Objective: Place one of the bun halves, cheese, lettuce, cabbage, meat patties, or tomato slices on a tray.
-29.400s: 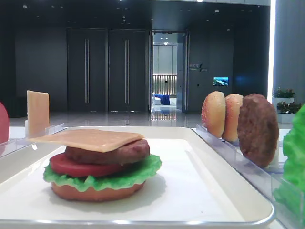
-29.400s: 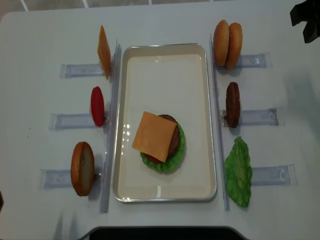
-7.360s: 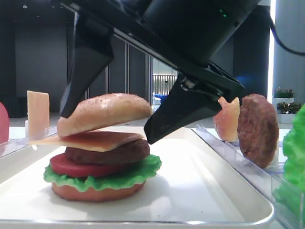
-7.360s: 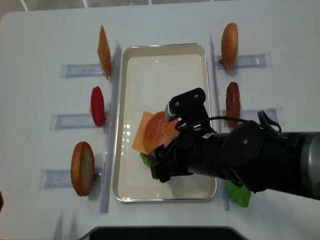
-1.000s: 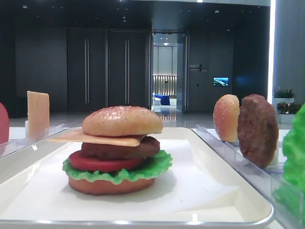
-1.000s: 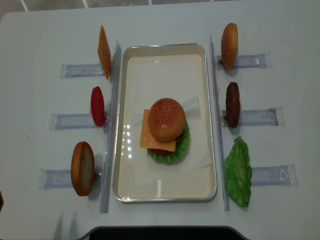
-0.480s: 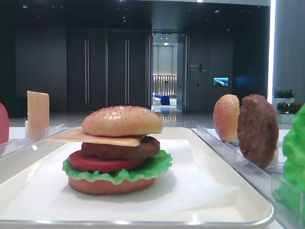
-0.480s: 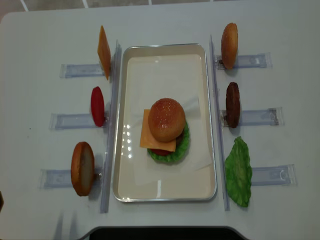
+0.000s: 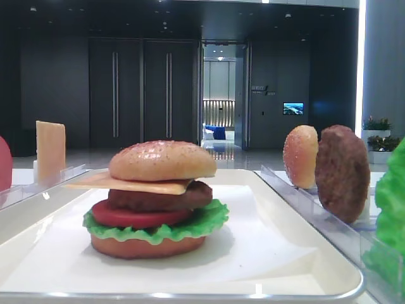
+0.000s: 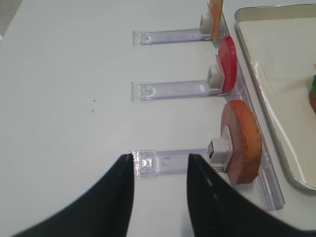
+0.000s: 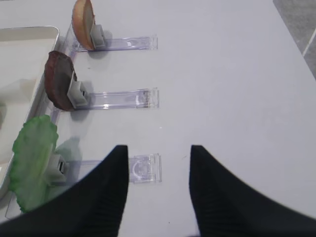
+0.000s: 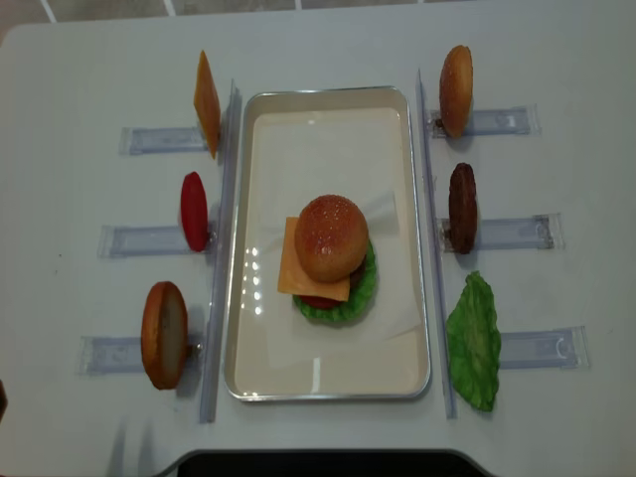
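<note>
In the low front view, the bun top (image 9: 162,161) is sitting on the cheese (image 9: 130,183), capping the stack on the tray (image 9: 304,253). In the right wrist view, the right hand (image 11: 158,190) is hovering over bare bench (image 11: 237,98), fingers parted and holding nothing. In the left wrist view, the left hand (image 10: 160,190) is waiting likewise, parted and empty. From overhead, spare pieces are standing on edge in racks (image 12: 507,234), probably so fingers can pinch them.
</note>
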`<control>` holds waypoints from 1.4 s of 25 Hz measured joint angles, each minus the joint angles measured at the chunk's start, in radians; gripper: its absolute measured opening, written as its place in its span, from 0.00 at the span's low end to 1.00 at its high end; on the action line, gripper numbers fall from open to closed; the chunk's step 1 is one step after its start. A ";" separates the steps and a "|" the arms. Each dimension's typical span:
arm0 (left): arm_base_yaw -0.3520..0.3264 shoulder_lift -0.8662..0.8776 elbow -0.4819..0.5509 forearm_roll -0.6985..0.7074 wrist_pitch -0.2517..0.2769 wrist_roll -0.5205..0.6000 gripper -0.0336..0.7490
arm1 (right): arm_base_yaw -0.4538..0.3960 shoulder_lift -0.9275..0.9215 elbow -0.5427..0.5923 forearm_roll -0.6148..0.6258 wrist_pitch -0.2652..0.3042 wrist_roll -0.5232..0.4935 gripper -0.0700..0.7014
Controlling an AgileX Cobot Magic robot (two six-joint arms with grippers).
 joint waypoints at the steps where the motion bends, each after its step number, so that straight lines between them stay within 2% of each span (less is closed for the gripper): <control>1: 0.000 0.000 0.000 0.000 0.000 0.000 0.40 | 0.000 0.000 0.000 0.000 0.000 -0.001 0.46; 35: 0.000 0.000 0.000 0.000 0.000 -0.001 0.40 | 0.000 0.000 0.000 0.002 -0.002 -0.009 0.46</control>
